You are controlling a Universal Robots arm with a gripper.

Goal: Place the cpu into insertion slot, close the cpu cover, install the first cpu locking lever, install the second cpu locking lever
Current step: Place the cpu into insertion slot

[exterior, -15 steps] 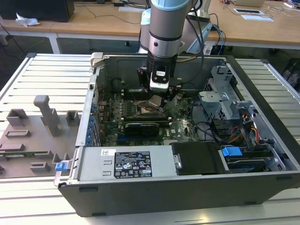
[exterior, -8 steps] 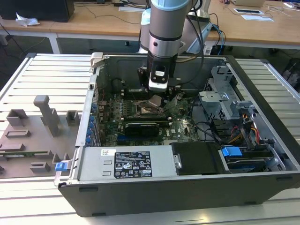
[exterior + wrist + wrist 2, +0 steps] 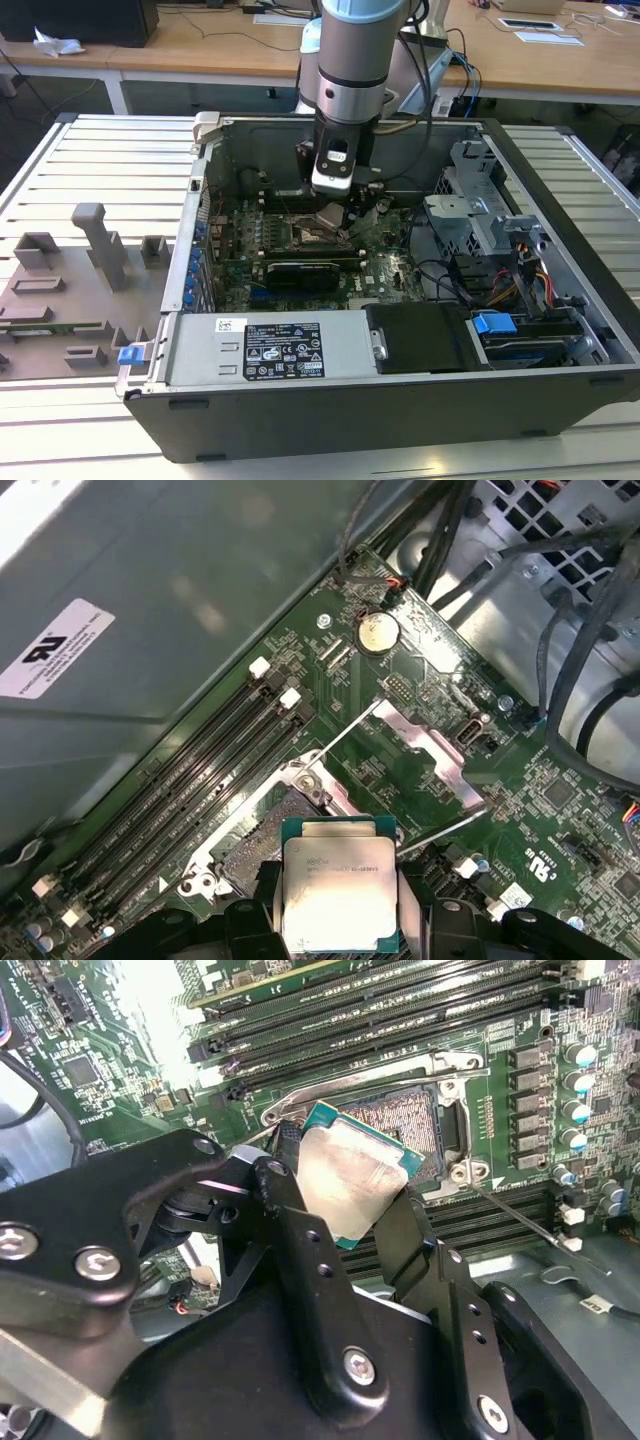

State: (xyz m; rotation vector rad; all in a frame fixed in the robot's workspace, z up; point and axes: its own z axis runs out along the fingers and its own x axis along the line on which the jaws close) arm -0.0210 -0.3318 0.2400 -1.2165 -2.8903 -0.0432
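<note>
I have the gripper (image 3: 343, 1188) clamped on the cpu (image 3: 338, 880), held just over the open insertion slot (image 3: 395, 1115), in the far half of the computer case (image 3: 400, 405).

cpu (image 3: 338, 895) — dull silvery metal top, smudged | gripper (image 3: 343, 1192) — matt black, smooth

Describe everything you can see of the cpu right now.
The cpu is a small flat square chip with a dull silvery-grey metal top and a thin green rim. The hand grips it on opposite edges between two black fingers. In both wrist views it hangs just above the insertion slot, apparently tilted and not seated. The slot's dark pin grid shows uncovered beyond it.
</note>
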